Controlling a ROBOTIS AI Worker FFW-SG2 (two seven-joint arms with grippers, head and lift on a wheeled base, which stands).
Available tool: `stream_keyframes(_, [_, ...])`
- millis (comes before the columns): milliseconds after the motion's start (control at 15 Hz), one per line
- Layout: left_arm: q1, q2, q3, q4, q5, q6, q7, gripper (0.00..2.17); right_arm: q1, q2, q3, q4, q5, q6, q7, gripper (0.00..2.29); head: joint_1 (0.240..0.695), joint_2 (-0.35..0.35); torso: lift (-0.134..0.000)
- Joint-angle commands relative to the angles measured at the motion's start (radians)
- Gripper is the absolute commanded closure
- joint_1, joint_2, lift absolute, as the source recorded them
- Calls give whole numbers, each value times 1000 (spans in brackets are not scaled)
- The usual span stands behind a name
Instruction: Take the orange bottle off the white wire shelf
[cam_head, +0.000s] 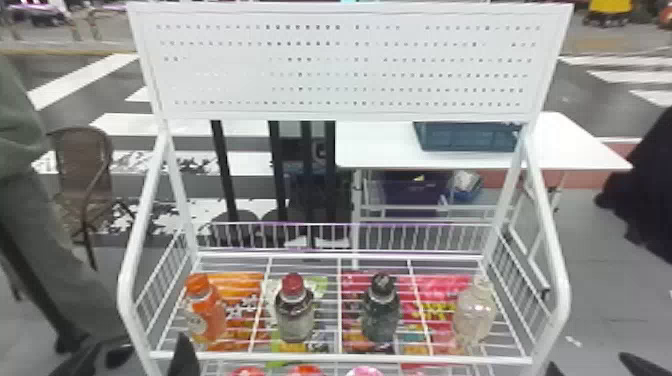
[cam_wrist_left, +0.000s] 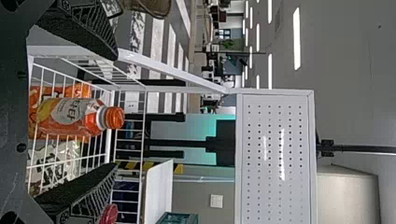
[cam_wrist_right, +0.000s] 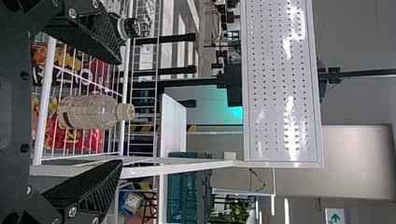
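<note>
The orange bottle (cam_head: 205, 315) stood ungripped at nine o'clock on the shelf (cam_head: 340, 357). Your left tool (cam_wrist_left: 116, 111) and right tool (cam_wrist_right: 122, 112) were wide. You seemed to be lining up; the left needed advancing, then closing.

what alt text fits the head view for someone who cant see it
Orange bottle at the left end of a white wire shelf, in a row with a red-capped bottle, a black-capped one and a clear one. One of the robot's black fingers pokes up at the bottom edge.
</note>
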Motion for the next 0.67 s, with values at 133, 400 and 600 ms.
stream_keyframes(133, [0, 0, 0, -1, 0, 2, 0, 87, 1, 0, -1, -1, 0, 0, 0, 144, 499, 0, 0])
stream_keyframes(400, [0, 0, -3, -1, 0, -1, 0, 87, 1, 0, -1, -1, 0, 0, 0, 144, 499, 0, 0])
stream_keyframes(600, [0, 0, -5, 0, 0, 2, 0, 87, 1, 0, -1, -1, 0, 0, 0, 147, 499, 0, 0])
